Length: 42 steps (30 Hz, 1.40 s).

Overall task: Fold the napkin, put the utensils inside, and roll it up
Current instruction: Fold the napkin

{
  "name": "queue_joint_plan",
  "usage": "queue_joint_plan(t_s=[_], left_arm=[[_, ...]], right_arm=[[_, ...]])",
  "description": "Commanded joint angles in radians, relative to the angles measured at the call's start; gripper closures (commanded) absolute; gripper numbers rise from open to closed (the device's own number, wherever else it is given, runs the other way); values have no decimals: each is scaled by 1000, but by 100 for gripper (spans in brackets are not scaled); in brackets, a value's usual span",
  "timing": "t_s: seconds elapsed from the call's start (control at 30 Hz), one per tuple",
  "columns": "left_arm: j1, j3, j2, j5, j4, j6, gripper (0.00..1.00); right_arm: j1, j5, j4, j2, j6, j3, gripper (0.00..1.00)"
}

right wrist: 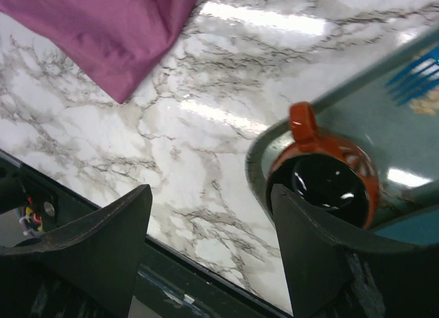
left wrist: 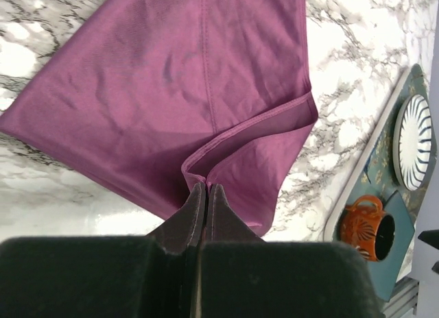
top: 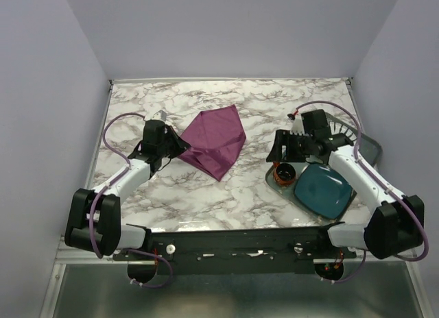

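The plum-purple napkin (top: pixel 214 140) lies partly folded on the marble table, roughly a diamond. My left gripper (top: pixel 181 147) is at its left corner. In the left wrist view the napkin (left wrist: pixel 171 92) fills the upper frame, and the left gripper (left wrist: pixel 207 188) is shut on a pinched fold of its hem. My right gripper (top: pixel 277 155) hovers open at the tray's left end; in its wrist view the right gripper (right wrist: pixel 211 194) holds nothing, with the napkin (right wrist: pixel 110 30) far off at top left. A blue fork is in view on the tray.
A grey-green tray (top: pixel 370 148) at the right holds an orange cup (top: pixel 285 172), a teal square plate (top: pixel 324 190) and a striped white plate (left wrist: pixel 415 140). The cup (right wrist: pixel 329 177) sits just beside my right finger (right wrist: pixel 309 242). The table's near edge runs below.
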Motion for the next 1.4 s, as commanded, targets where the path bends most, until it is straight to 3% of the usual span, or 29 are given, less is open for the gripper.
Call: queue_joint_plan(t_s=[0.0, 0.53, 1.13, 1.23, 1.33, 1.37], left_arm=[[30, 8, 36, 0, 2, 0, 100], [112, 83, 166, -6, -60, 16, 100], [149, 146, 226, -57, -120, -24, 97], [152, 165, 249, -72, -134, -32, 89], [155, 186, 254, -144, -168, -14, 70], [155, 238, 255, -173, -207, 5, 51]], right_arm=[[99, -39, 90, 92, 32, 80, 21], [252, -160, 210, 446, 84, 354, 23], [291, -191, 231, 566, 75, 431, 23], [297, -198, 251, 589, 77, 436, 23], [298, -214, 274, 614, 86, 449, 23], [300, -212, 279, 620, 86, 453, 23]])
